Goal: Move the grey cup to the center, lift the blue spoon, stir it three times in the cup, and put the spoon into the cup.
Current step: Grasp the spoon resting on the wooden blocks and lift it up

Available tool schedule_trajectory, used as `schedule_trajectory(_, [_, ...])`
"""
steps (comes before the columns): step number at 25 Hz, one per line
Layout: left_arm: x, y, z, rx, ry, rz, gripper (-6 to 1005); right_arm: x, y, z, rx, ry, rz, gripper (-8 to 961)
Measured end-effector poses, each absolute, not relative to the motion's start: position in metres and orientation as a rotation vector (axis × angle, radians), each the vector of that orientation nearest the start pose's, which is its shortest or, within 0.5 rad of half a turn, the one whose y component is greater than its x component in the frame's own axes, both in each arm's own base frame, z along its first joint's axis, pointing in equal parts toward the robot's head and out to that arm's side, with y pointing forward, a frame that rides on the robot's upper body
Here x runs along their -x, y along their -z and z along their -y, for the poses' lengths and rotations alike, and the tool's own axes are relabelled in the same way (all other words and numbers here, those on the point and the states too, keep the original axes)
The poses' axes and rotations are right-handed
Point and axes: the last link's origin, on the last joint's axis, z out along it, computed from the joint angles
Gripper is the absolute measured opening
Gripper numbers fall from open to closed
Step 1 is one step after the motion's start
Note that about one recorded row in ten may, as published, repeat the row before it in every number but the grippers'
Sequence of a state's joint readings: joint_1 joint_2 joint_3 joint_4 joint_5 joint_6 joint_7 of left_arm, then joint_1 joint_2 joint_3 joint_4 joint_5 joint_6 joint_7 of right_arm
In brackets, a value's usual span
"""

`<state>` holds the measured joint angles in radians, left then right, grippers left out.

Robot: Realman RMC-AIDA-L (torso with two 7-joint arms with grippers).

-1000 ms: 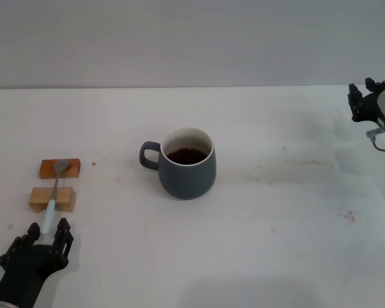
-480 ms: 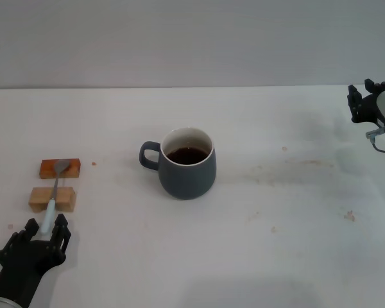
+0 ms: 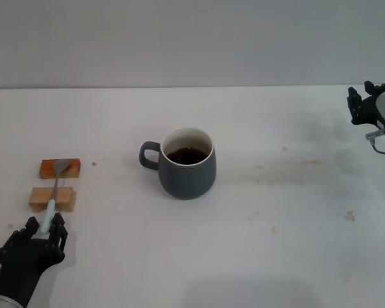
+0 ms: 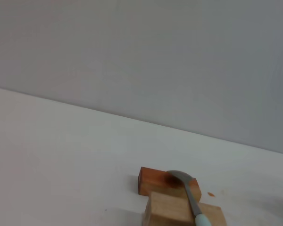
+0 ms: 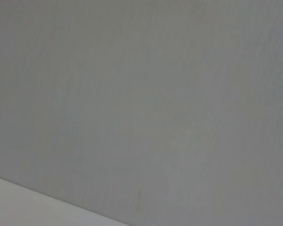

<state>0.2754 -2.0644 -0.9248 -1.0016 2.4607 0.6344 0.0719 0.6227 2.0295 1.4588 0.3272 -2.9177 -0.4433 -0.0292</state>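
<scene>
The left gripper (image 3: 43,229) has its jaws spread around the spoon (image 3: 53,196) handle's end, left of the cup (image 3: 186,163). Right gripper (image 3: 366,102): jaws part open, empty.

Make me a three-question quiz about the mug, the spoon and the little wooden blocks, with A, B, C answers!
1. Where does the blue spoon lie?
A. inside the grey cup
B. across two wooden blocks
C. at the table's far edge

2. How many wooden blocks are there?
A. one
B. two
C. four

3. What is in the grey cup?
A. dark brown liquid
B. nothing
C. the spoon

Answers:
1 B: its metal bowl rests on the orange-brown block, its handle crosses the tan block toward the left gripper.
2 B: only those two show.
3 A: dark liquid shows inside the white rim.

The right gripper is parked far right.
</scene>
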Motion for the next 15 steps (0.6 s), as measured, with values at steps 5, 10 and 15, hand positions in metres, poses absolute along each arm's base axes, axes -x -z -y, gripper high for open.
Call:
schedule_trajectory(5, [0.3281,0.0647,-0.1998,1.556,0.554,1.023,460,-0.3074,0.0112,-0.4266,1.811,-0.198,-0.515,293])
schedule_trajectory(10, [0.3282,0.0646,-0.1999,1.556,0.554,1.023,392,-0.3071,0.0115,-0.4267,1.812,-0.199,-0.515,293])
schedule_trajectory(15, [0.3283,0.0643,-0.2000,1.555,0.553,1.023,388,-0.3061,0.0119,-0.4271,1.813,-0.199,-0.517,293])
